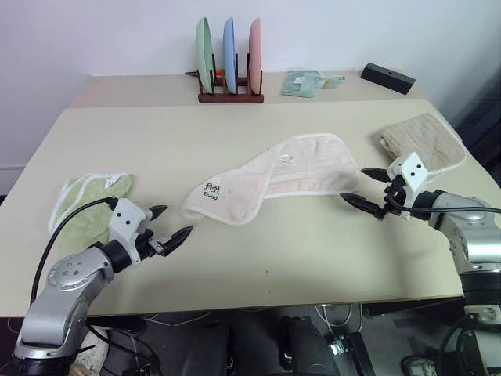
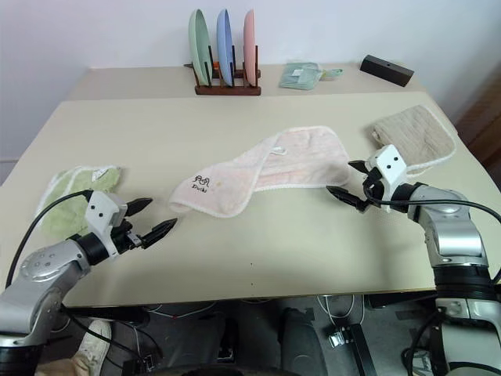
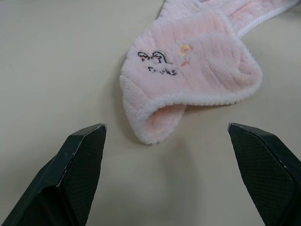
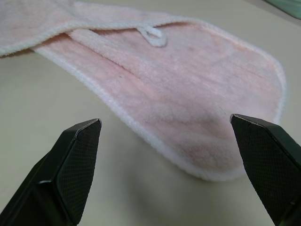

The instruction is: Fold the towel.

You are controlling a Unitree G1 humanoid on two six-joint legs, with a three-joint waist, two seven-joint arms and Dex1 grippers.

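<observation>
Table: wide beige top that carries everything here, with a second table butted against its far edge.
Towel: long pale pink strip with white edging, lying slantwise across the middle of the table; its logo end is near-left and partly doubled over on itself, its broader end is far-right, and a small white loop lies on its far edge.
Left arm: comes in from the near-left corner, forearm low over the table, wrist aimed forward and to the right at the logo end.
Left gripper: released, black fingers spread wide, nothing between them; it hovers just short of the logo end, not touching it.
Right arm: comes in from the right edge, elbow bent, wrist aimed left and tipped slightly down toward the broad end.
Right gripper: released, fingers wide apart and empty; its tips are just beside the broad end's edge, apart from the cloth.
Beige towel: folded, at the far right, just behind the right gripper.
Green towel: folded, at the near left, beside the left arm.
Plate rack: on the far table, holding three upright plates, green, blue and pink.
Green dustpan: small, right of the rack.
Black block: far right on the far table.
</observation>
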